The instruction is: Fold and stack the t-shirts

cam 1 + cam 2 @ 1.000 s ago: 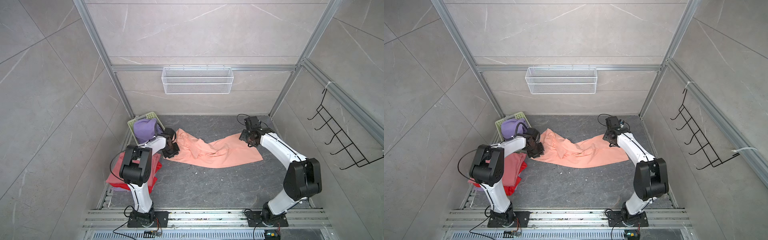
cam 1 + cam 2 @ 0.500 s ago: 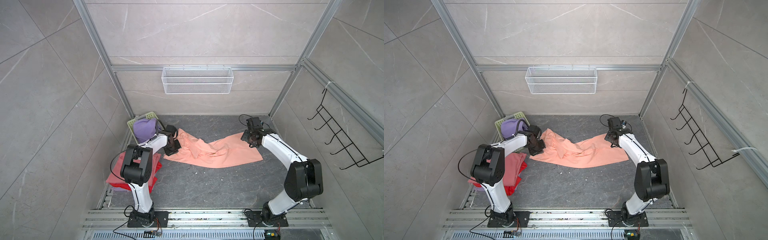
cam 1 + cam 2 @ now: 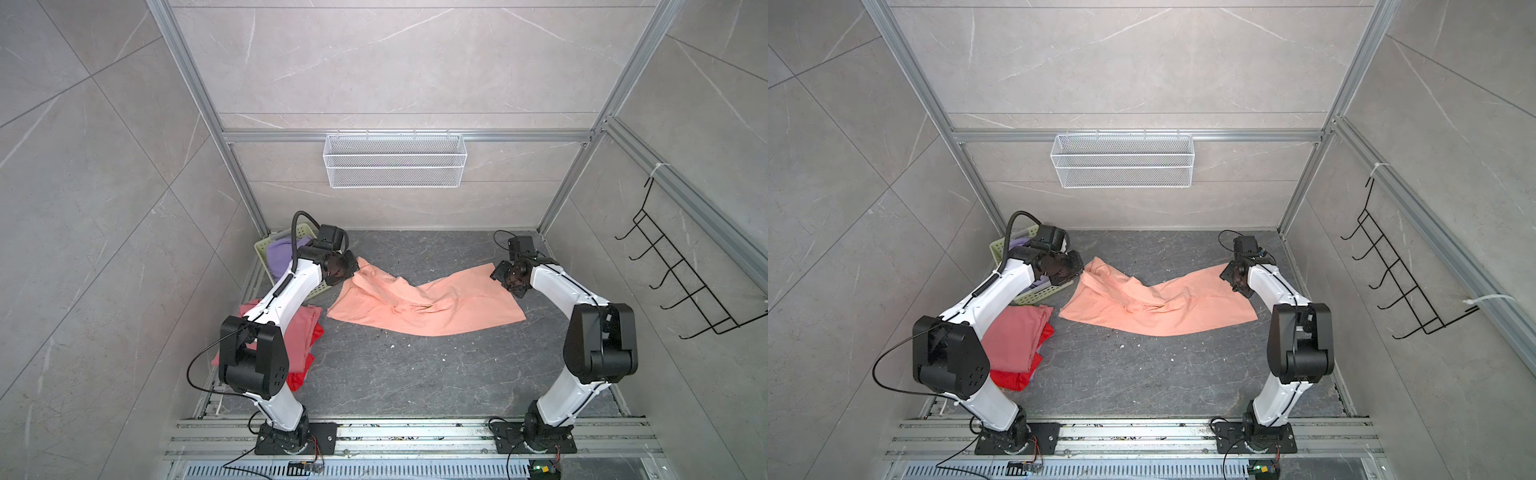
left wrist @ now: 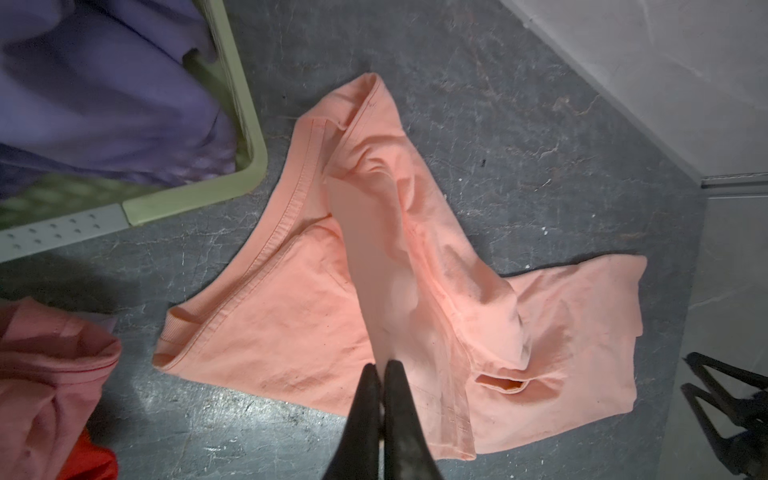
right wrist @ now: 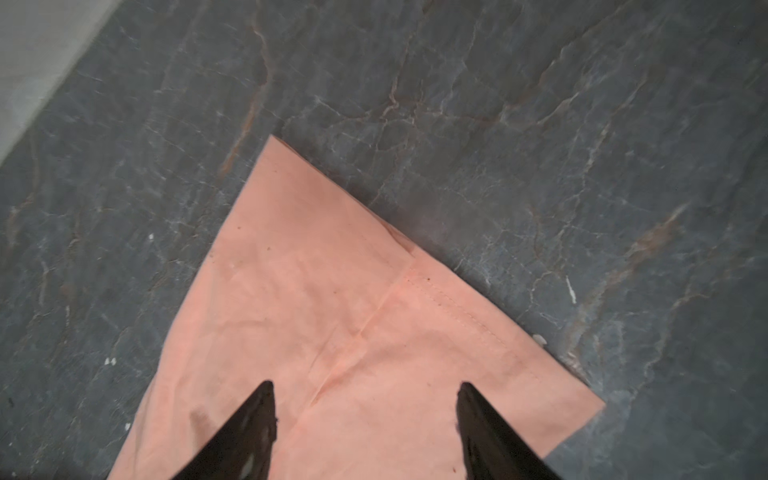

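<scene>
Nearest, a dusty-rose cotton tee (image 3: pixel 1013 340) lies folded on a bright red tee (image 3: pixel 1009 379), starting the stack. Mid-table, the rumpled peach-pink cotton tee (image 3: pixel 432 311) awaits flattening: the left gripper (image 4: pixel 384 368) is clamped on a raised fold, and the right gripper (image 5: pixel 366 388) is open and empty over its hem corner. Its print is hidden; the left arm (image 3: pixel 291 291) partly covers the pale green plastic basket (image 3: pixel 261 248) beyond.

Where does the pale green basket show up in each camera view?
Top view: basket at far left, partly behind the left arm.
Top view: same place, far left.
Left wrist: its rim close to the peach t-shirt neckline.
Right wrist: not in view.
Shared landmark: the peach t-shirt, in all four.
</scene>
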Robot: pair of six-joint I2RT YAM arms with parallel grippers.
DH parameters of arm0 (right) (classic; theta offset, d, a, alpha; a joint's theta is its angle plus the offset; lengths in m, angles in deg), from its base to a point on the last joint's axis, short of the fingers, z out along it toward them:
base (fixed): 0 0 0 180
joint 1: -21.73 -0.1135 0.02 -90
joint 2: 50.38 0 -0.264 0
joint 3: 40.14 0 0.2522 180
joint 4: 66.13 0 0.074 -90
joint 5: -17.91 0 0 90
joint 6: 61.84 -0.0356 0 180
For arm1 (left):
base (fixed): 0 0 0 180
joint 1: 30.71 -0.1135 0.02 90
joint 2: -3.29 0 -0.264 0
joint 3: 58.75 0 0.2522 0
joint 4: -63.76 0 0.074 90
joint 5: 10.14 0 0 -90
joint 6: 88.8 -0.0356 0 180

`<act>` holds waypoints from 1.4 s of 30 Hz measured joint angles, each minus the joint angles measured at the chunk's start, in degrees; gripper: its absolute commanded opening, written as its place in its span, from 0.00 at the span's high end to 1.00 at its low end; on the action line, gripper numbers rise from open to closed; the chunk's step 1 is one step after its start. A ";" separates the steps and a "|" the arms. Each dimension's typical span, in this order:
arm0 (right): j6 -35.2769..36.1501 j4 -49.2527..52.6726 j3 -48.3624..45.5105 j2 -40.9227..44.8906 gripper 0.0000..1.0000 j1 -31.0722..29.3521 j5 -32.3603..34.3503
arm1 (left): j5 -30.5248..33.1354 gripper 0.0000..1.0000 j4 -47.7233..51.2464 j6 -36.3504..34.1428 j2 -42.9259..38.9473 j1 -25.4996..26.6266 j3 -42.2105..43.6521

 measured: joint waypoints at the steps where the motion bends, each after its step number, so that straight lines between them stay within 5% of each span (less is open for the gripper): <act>1: -0.46 -0.04 0.00 -0.96 0.35 0.46 -0.68 | -0.04 1.00 -0.50 0.24 -0.13 0.00 0.00; 10: -4.11 -0.39 3.26 -8.00 0.48 1.81 -2.93 | 0.02 1.00 -2.89 1.40 -0.24 0.00 -0.07; 22: -6.47 -1.25 6.21 -13.29 0.49 2.12 -3.08 | 0.00 1.00 -4.20 2.03 -0.37 0.00 -0.26; 27: -6.51 -1.44 6.73 -13.57 0.68 2.56 -3.02 | 0.00 1.00 -4.11 2.54 -0.37 0.00 -0.70; 36: -6.21 -1.46 8.41 -15.21 0.65 2.69 -2.86 | 0.02 1.00 -4.07 2.73 -0.37 0.00 -2.49; 42: -6.05 -1.77 8.50 -15.23 0.83 2.99 -2.95 | 0.07 1.00 -4.07 2.71 -0.35 0.00 -3.32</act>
